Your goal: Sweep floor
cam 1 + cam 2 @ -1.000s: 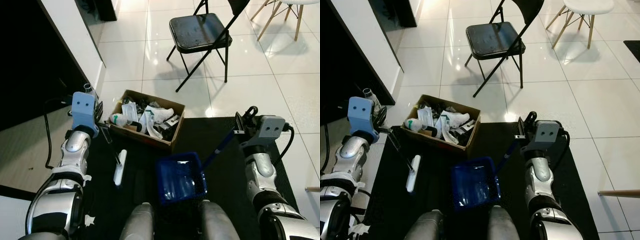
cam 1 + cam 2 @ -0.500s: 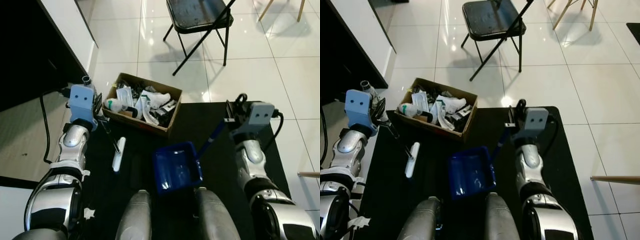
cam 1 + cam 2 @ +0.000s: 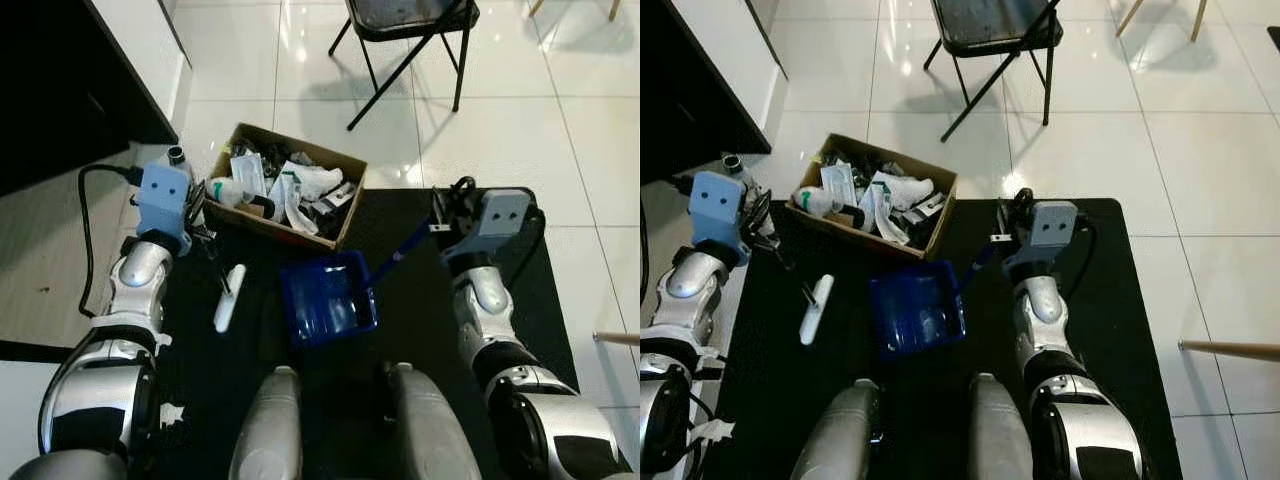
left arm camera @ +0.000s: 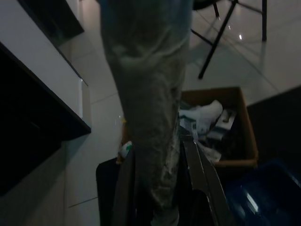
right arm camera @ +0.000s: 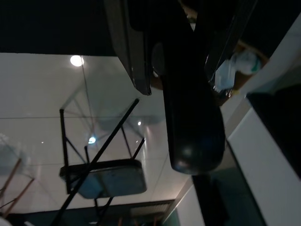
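Since one second ago: blue plastic dustpan [image 3: 328, 304] shifted from lower centre of the head views to closer beside the open brown cardboard box [image 3: 283, 192]; folding chair slid toward the top edge as the camera tipped down.

Blue plastic dustpan: lying on the black floor mat [image 3: 420, 310], centre of frame, just below the box's near corner, its blue handle running up-right to the right gripper [image 3: 441, 215].

Right gripper: mid-right of frame, clenched on the dustpan handle; dark rounded handle end seen between the fingers in the right wrist view.

Left gripper [image 3: 200, 238]: mid-left of frame, closed around the thin dark stem of the small hand brush with white head [image 3: 228, 298]; white head resting on the mat, left of the dustpan and apart from it.

Open brown cardboard box: upper centre, straddling mat edge and white glossy tiled floor [image 3: 500, 120], holding white packets, a bottle and dark scraps.

Black metal folding chair [image 3: 410, 30]: top edge, on tiles.

Black cable [image 3: 85, 230]: left edge.
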Motion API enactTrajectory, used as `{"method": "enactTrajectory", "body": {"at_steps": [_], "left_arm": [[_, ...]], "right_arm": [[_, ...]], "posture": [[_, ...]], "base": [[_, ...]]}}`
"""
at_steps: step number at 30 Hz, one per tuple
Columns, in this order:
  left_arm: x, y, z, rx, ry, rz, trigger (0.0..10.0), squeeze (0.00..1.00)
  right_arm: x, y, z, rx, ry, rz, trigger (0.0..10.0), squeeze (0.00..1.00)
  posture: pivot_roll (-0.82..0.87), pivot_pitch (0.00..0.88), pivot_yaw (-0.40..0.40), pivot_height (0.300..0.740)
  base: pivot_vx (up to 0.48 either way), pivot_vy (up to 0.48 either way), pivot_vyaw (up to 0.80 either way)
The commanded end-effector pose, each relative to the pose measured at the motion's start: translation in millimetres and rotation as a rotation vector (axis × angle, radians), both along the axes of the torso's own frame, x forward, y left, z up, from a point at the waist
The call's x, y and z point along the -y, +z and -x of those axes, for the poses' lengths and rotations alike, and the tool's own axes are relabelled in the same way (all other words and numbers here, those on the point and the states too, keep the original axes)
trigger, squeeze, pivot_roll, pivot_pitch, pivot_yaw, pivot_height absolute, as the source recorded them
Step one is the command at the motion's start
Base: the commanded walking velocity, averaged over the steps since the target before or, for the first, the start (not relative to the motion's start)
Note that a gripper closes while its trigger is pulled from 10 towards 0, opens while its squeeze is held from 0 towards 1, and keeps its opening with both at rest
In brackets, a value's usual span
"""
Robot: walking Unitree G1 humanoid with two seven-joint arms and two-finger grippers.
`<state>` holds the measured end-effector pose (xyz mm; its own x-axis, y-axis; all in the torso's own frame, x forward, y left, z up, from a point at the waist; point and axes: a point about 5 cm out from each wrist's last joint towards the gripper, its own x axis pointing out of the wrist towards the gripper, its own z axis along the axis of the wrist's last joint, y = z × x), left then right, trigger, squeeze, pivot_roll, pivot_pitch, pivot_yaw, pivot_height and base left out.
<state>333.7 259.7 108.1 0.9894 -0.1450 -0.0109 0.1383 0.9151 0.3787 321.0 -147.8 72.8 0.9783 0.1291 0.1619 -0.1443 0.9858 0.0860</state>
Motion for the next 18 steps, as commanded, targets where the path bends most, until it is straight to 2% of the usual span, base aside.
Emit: {"method": "enactTrajectory", "body": {"at_steps": [1, 7, 12, 16, 18], "left_arm": [[-7.6, 4.6, 0.5, 0.000, -0.005, -0.055, 10.0, 0.00], [-6.8, 6.6, -4.4, -0.021, 0.003, -0.073, 10.0, 0.00], [-4.5, 5.3, -6.8, -0.028, 0.029, -0.052, 10.0, 0.00], [-1.9, 3.6, -7.7, -0.033, 0.037, -0.040, 10.0, 0.00], [-0.4, 2.9, -8.3, -0.030, 0.047, -0.020, 10.0, 0.00]], "right_arm": [[-0.8, -9.4, 6.6, -0.029, 0.000, 0.001, 10.0, 0.00], [-0.6, -19.3, 14.7, -0.060, -0.017, -0.002, 10.0, 0.00], [-1.6, -23.1, 15.9, -0.086, -0.039, -0.035, 10.0, 0.00], [-6.9, -21.7, 14.7, -0.085, -0.044, -0.060, 10.0, 0.00], [-13.8, -19.2, 12.9, -0.081, -0.051, -0.108, 10.0, 0.00]], "posture": [[0.05, 0.268, 0.007, 0.740], [0.04, 0.275, 0.013, 0.740], [0.02, 0.278, 0.012, 0.740], [0.01, 0.279, 0.012, 0.740], [0.01, 0.276, 0.011, 0.740]], "base": [[0.000, 0.000, 0.00], [0.000, 0.000, 0.00], [0.000, 0.000, 0.00], [0.000, 0.000, 0.00], [0.000, 0.000, 0.00]]}}
